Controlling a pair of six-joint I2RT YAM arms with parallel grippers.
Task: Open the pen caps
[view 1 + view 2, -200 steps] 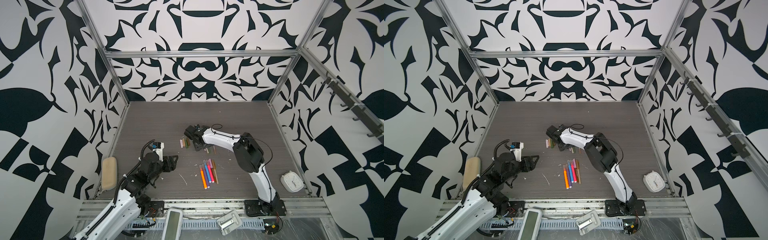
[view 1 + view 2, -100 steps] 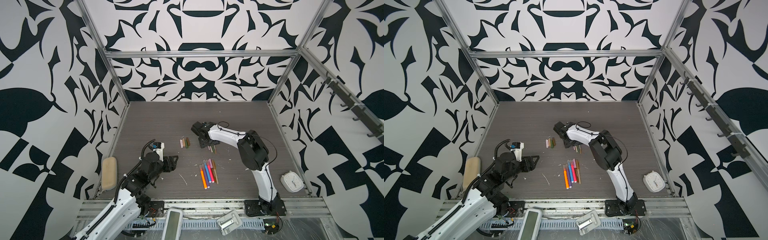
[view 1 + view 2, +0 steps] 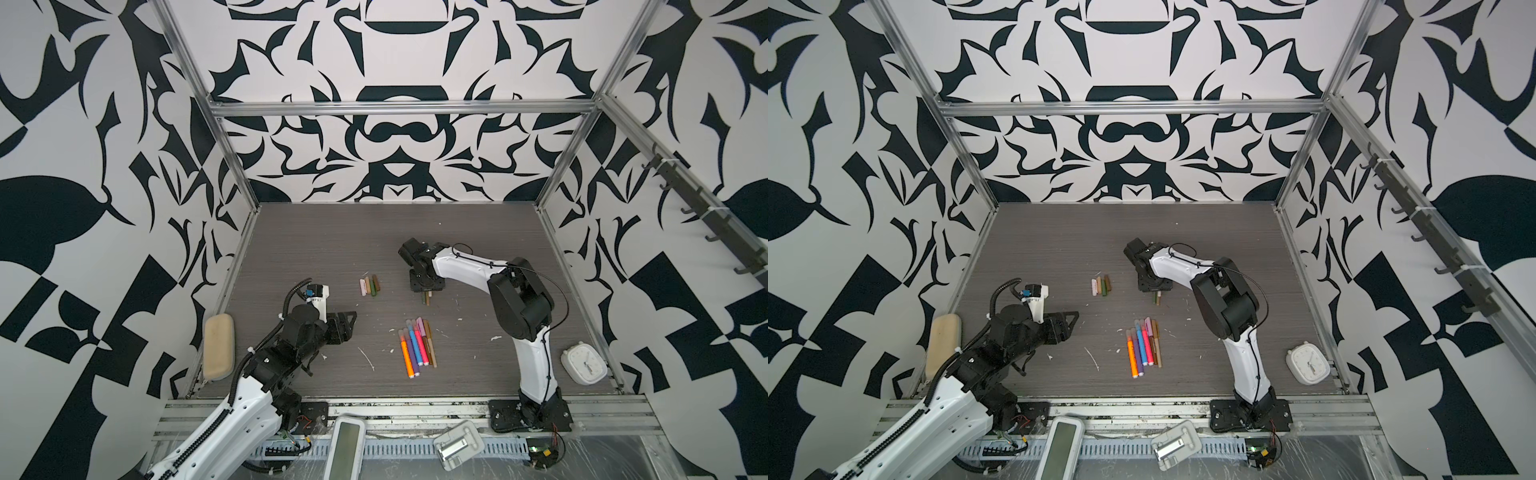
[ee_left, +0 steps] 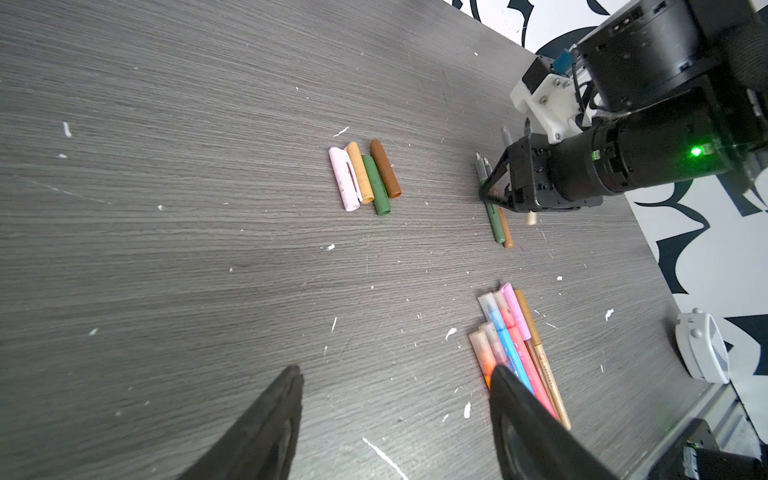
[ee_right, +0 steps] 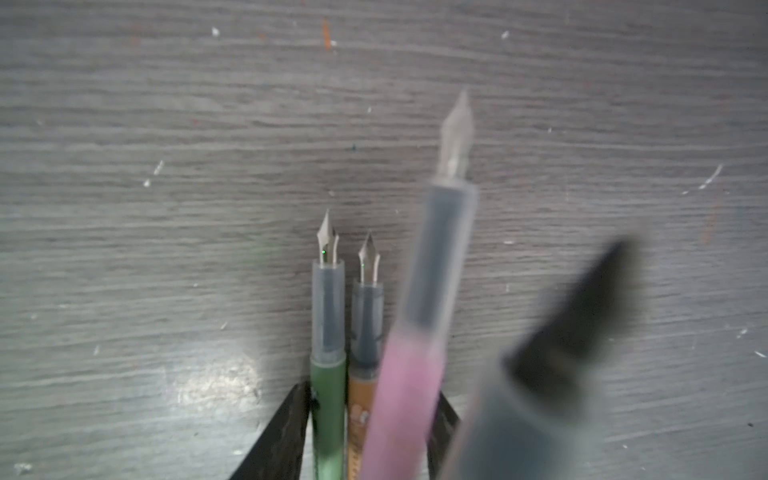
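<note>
Black-and-white swirling panels wall in a grey wood-grain tabletop (image 3: 311, 249). Places below are given from the bundle of capped pens (image 3: 415, 347): six slim markers lying side by side near the front edge, orange through brown, each with its cap on.

Left of that bundle my left hand (image 3: 349, 326) hovers, spread wide and empty. Beyond the bundle, toward the back wall, my right hand (image 3: 426, 286) points down at the tabletop. Beyond the bundle and to its left lie four loose pen caps (image 3: 370, 286), pink, tan, olive and brown, touching in a row.

In the right wrist view a green pen (image 5: 328, 374) and a brown pen (image 5: 361, 399) lie bare-nibbed between my right fingers (image 5: 286, 432). A pink pen (image 5: 411, 353) shows blurred above them. The fingers stand apart, and I cannot tell whether they pinch it.

Four caps off suggests four pens done, with this hand tending the opened ones. Next, one hand must pinch a capped barrel, the other its cap, and pull straight apart.
</note>
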